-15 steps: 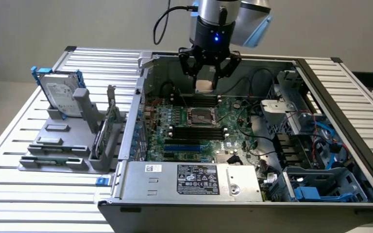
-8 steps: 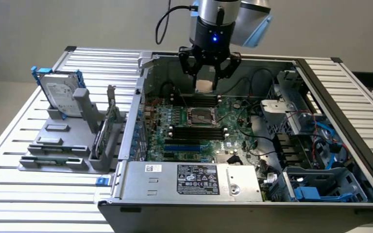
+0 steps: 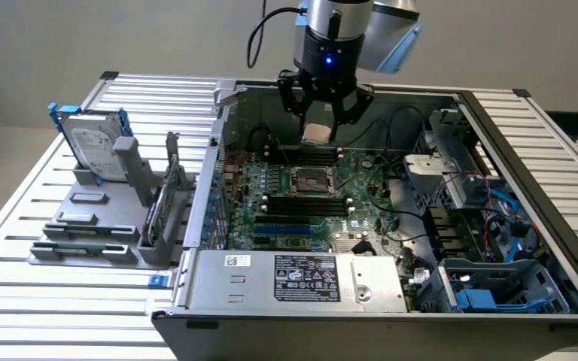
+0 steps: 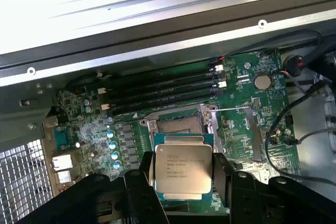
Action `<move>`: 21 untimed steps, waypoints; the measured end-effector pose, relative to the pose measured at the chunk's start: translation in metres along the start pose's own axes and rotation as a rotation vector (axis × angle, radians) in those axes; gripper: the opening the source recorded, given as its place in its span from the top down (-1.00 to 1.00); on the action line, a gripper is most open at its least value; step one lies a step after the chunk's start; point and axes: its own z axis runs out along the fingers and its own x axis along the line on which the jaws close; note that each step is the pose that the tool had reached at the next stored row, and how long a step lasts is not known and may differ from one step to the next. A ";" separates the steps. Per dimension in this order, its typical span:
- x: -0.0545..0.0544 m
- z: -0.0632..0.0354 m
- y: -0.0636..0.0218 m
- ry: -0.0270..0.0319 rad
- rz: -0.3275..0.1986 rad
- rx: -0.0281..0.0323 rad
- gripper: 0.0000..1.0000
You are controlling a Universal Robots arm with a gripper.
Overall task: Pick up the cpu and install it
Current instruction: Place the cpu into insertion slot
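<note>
Fig., exterior view, upper centre: I see fingers (image 3: 291, 96) clamped on cpu (image 3: 317, 129), chip held in air over far edge of motherboard (image 3: 364, 203). Socket (image 3: 311, 179) lies lower, near frame centre, apart from chip. Wrist view: cpu (image 4: 182, 169) gripped between black fingers (image 4: 140, 187), metal top toward camera, socket (image 4: 181, 125) just beyond. Hard drive (image 3: 96, 143) stands on table (image 3: 8, 301), exterior view's left.

Your cpu (image 4: 182, 169), a flat silver-grey square with a printed top, sits level between the jaws above the motherboard (image 4: 242, 109).
</note>
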 end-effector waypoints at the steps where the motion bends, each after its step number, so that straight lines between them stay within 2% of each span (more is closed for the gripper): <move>1: 0.000 0.0001 0.0000 -0.0011 0.018 -0.0005 -0.09; 21: 0.000 0.0028 -0.0002 -0.0226 0.380 -0.0096 -0.09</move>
